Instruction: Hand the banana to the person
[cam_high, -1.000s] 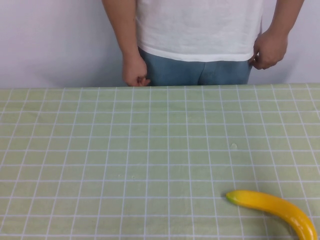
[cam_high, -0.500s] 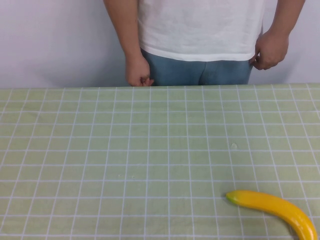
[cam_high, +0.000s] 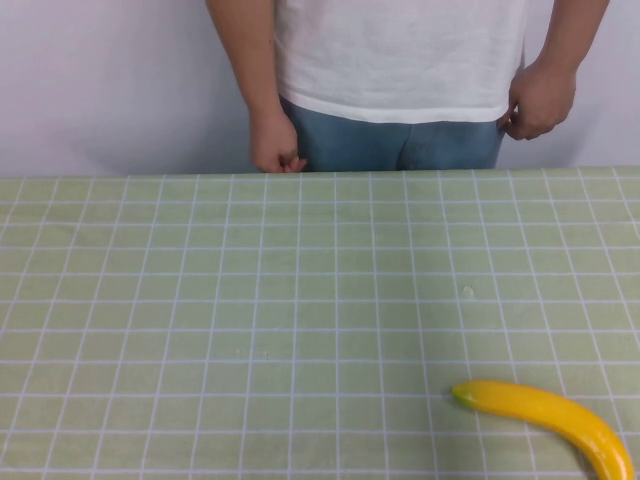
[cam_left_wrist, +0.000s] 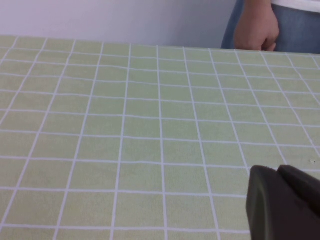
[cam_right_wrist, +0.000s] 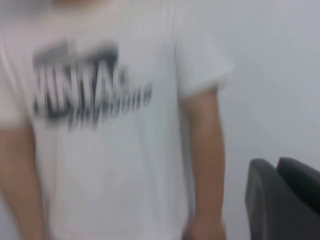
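Left gripper (cam_left_wrist: 282, 202) shows only as a dark edge in its wrist view, low over the table (cam_high: 200, 330); right gripper (cam_right_wrist: 282, 200) is raised, aimed at the person (cam_high: 400, 70). Can't tell if either is released or clenched. Banana (cam_high: 545, 415) lies untouched on the near right. Nothing done: grasp and handover remain.

The high view looks down from the robot's side across the worktop (cam_high: 250, 300) toward the person (cam_high: 400, 60). The left wrist view sits low over the same worktop, sharing the person's hand (cam_left_wrist: 256, 30) — the right wrist view faces the person's chest.
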